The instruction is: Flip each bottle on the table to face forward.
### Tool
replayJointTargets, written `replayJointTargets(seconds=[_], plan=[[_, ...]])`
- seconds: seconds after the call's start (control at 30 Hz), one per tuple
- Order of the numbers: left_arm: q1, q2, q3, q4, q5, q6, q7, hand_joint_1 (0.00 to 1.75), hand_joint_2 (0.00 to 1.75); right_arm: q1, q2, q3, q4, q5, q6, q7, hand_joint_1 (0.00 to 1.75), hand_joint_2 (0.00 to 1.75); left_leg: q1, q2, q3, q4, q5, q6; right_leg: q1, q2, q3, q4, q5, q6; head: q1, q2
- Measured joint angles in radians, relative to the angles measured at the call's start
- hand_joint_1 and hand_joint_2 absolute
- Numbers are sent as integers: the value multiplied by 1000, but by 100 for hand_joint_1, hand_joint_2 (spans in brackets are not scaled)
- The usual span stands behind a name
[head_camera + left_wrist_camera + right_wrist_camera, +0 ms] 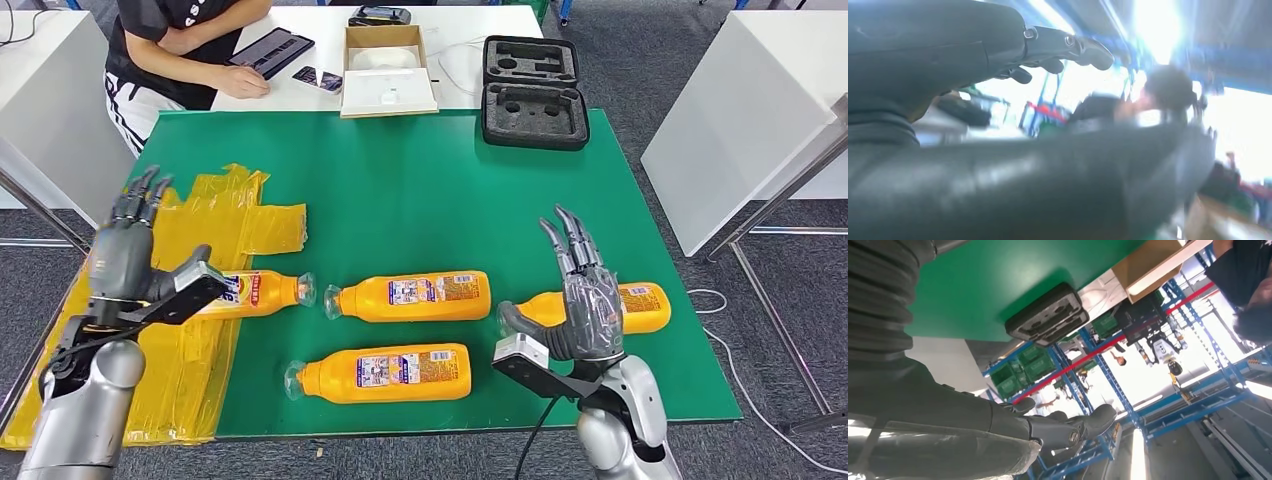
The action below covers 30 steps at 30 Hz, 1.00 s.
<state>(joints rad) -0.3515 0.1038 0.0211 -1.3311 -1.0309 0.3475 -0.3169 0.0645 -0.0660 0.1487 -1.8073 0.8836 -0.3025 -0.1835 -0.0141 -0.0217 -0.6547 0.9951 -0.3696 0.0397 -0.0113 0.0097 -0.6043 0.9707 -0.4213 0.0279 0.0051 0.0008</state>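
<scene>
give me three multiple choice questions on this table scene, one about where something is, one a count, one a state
1. Where is the black foam case?
A. at the table's far edge
B. beside the near bottles
C. on the floor

2. How many orange bottles lie on the table?
A. two
B. four
C. six

3. How are the robot's hands?
A. both gripping bottles
B. one gripping a bottle
C. both raised, holding nothing

Answers: 1 A, the case sits at the far edge by the cardboard box. 2 B, four show in the head view. 3 C, the left hand and right hand have fingers spread, nothing in them.
</scene>
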Motion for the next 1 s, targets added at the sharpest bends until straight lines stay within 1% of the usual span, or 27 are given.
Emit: replayJointTargets(seconds=[0.07,0.17,0.23,0.33,0.4,0.53,0.6,0.77,1.0], plan=[[15,-14,30,-75,73,-15,-14,0,175,0,-1,-8,-4,37,9,18,0,175,0,0,0,0,0,0,0,0,0,0,0,0,0,0],[52,-49,62,-192,280,-111,-68,0,175,-1,-13,-14,-6,133,79,75,0,175,0,0,0,0,0,0,0,0,0,0,0,0,0,0],[82,-73,72,-255,354,-156,-92,0,175,-3,-31,-18,-4,185,126,105,0,175,0,-1,0,0,0,0,0,0,0,0,0,0,0,0],[113,-96,77,-311,374,-178,-111,0,175,-10,-54,-29,0,201,162,118,0,175,-1,-1,-1,0,0,0,-1,0,0,0,0,0,0,0],[130,-106,77,-335,372,-185,-136,0,175,-13,-73,-36,3,189,211,126,0,175,-1,-1,-1,0,0,0,-1,0,0,0,0,0,0,0],[173,-118,61,-374,395,-187,-203,0,175,-21,-147,-64,16,175,346,146,0,175,-1,-1,-1,0,0,0,-1,0,0,0,0,0,0,0],[187,-121,53,-388,412,-189,-217,0,175,-31,-188,-82,29,164,388,147,0,175,-1,-1,-1,0,0,0,-1,0,0,0,0,0,0,0],[197,-128,43,-405,436,-198,-221,0,175,-62,-271,-105,69,120,440,142,0,175,-1,-1,-1,0,0,0,-1,-1,0,0,0,1,0,0],[203,-136,43,-407,444,-201,-223,0,175,-84,-346,-137,133,88,495,148,0,175,-1,-1,-1,0,-1,0,-1,-1,0,0,0,1,0,0]])
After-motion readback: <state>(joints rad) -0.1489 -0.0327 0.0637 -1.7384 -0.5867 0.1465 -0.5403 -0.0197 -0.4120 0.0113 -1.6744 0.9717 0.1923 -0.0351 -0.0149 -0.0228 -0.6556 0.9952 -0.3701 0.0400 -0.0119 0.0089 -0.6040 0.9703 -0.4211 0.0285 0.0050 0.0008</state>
